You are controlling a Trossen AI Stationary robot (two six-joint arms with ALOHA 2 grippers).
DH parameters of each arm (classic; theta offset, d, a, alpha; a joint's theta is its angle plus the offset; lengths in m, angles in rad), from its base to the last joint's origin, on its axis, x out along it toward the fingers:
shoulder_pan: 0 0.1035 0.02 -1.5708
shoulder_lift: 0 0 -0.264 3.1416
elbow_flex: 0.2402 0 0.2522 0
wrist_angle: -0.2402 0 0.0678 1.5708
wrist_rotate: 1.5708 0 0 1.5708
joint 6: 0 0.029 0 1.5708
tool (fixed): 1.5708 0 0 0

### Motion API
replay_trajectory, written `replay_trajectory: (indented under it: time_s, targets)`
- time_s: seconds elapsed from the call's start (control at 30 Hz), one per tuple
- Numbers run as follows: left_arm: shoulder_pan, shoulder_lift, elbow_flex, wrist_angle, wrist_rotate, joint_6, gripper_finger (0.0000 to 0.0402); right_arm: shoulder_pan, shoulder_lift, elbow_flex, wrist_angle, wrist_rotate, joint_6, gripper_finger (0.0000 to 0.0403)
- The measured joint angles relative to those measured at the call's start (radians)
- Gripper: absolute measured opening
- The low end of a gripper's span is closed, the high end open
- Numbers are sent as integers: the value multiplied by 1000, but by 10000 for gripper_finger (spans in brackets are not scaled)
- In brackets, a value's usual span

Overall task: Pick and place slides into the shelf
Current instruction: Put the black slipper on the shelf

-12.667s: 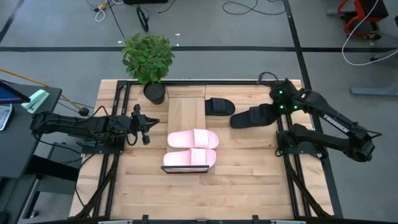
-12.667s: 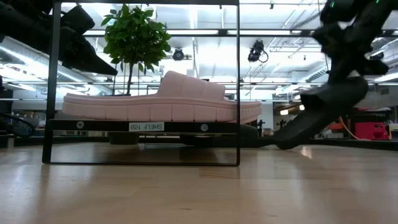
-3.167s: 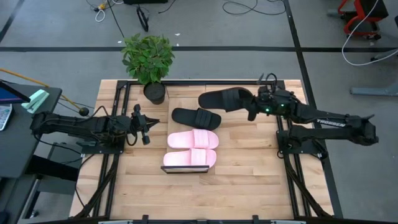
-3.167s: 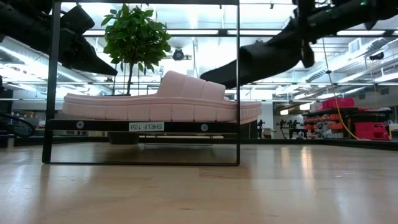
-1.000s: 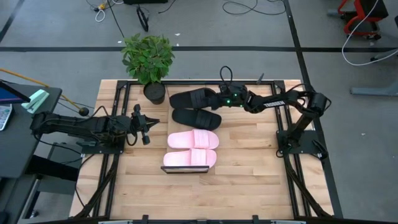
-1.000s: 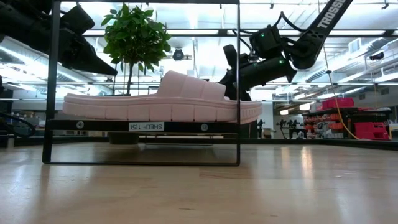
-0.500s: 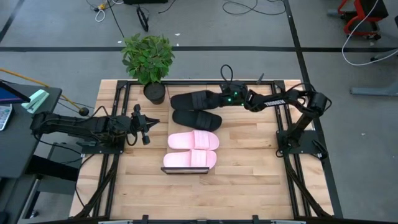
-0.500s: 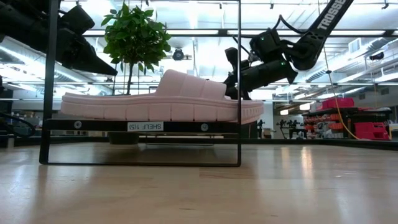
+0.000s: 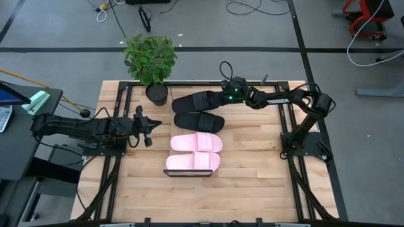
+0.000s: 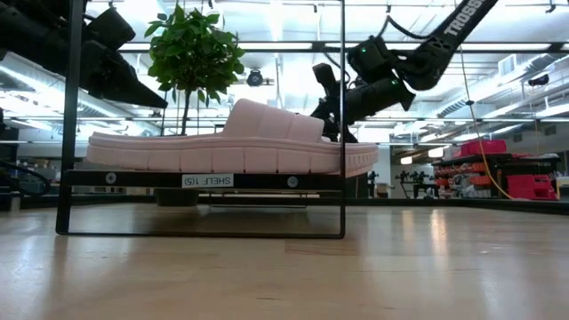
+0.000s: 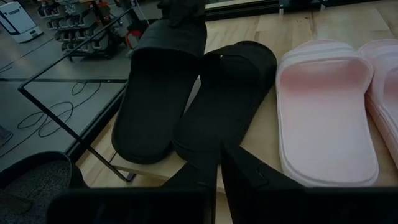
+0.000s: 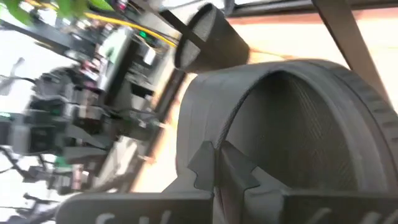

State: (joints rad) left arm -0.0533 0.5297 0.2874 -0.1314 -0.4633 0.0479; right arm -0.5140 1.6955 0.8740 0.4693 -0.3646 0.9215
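Two light pink slides (image 9: pixel 194 151) lie side by side on the shelf (image 10: pixel 209 180). One black slide (image 9: pixel 199 120) lies beside them on the board. The second black slide (image 9: pixel 192 101) sits at the shelf's far end, with its left end over the black frame (image 11: pixel 68 106). My right gripper (image 9: pixel 221 96) is shut on this slide's right end. Whether the sole rests on the board I cannot tell. My left gripper (image 9: pixel 149 129) waits shut to the left of the shelf, pointing at the slides. My right gripper reaches in roughly level from the table's right and holds the far black slide at its strap end (image 11: pixel 177 18). In the right wrist view the strap's arch (image 12: pixel 280 106) rises just beyond the shut fingers (image 12: pixel 205 163). The fingers hide the exact spot.
A potted plant (image 9: pixel 150 60) stands at the table's far edge, just left of the shelf's far end. Black rails (image 9: pixel 120 101) run along both table sides. Bare planks (image 9: pixel 202 202) lie near the front edge.
My right gripper has moved well toward the far-left at about the same height, still shut on the black slide, which has shifted well leftward over the shelf's far end. The shelf's frame has also shifted slightly in the low view.
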Motion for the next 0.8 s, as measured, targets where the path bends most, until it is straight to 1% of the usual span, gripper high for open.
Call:
replay_trajectory:
  time_s: [0.13, 0.2, 0.47, 0.8]
  targets:
    - [0, 0, 0, 0, 0, 9, 33, 3, -2, 66, -210, 38, -84, 7]
    - [0, 0, 0, -1, 0, 11, 34, 8, -5, 77, -263, 69, -117, 7]
    - [0, 0, 0, -1, 0, 11, 23, 7, -6, 78, -369, 112, -188, 7]
    - [0, 0, 0, -1, 0, 9, 34, 6, -6, 78, -415, 128, -215, 7]
